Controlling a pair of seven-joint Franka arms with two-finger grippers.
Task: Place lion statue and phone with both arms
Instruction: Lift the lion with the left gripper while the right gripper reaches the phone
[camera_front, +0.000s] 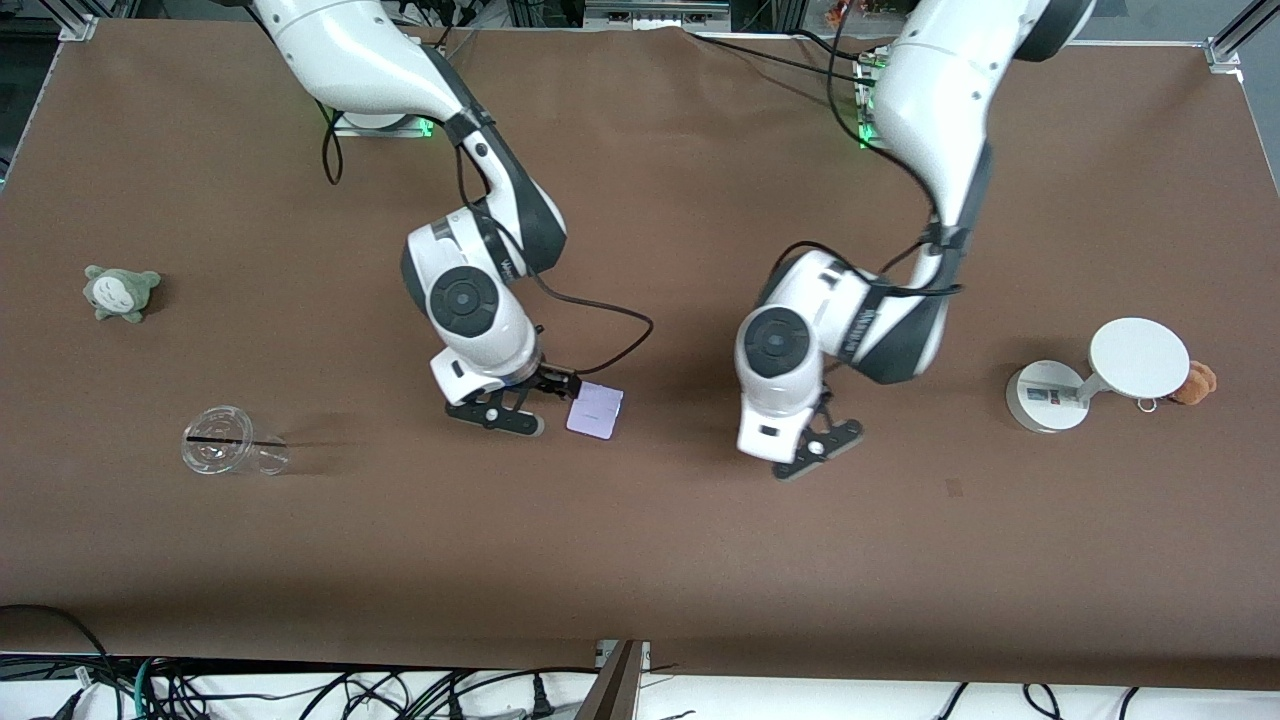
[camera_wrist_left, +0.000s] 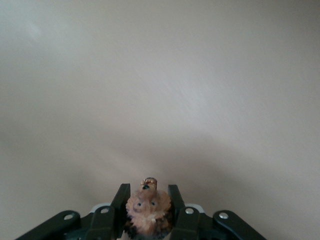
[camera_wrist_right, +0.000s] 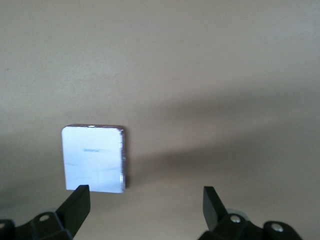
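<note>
The lion statue (camera_wrist_left: 148, 209), small and orange-brown with a darker mane, sits clamped between the fingers of my left gripper (camera_wrist_left: 148, 200). In the front view this gripper (camera_front: 815, 447) hangs low over bare table near the middle and hides the statue. The phone (camera_front: 595, 410), a flat pale lavender rectangle, lies on the table. My right gripper (camera_front: 540, 400) is open and empty just beside it, toward the right arm's end. In the right wrist view the phone (camera_wrist_right: 93, 158) lies off to one finger's side of the gripper (camera_wrist_right: 145, 200), not between the jaws.
A grey-green plush (camera_front: 121, 291) and a clear plastic cup (camera_front: 232, 452) on its side lie toward the right arm's end. A white two-disc stand (camera_front: 1095, 375) and a tan plush (camera_front: 1193, 383) with a keyring sit toward the left arm's end.
</note>
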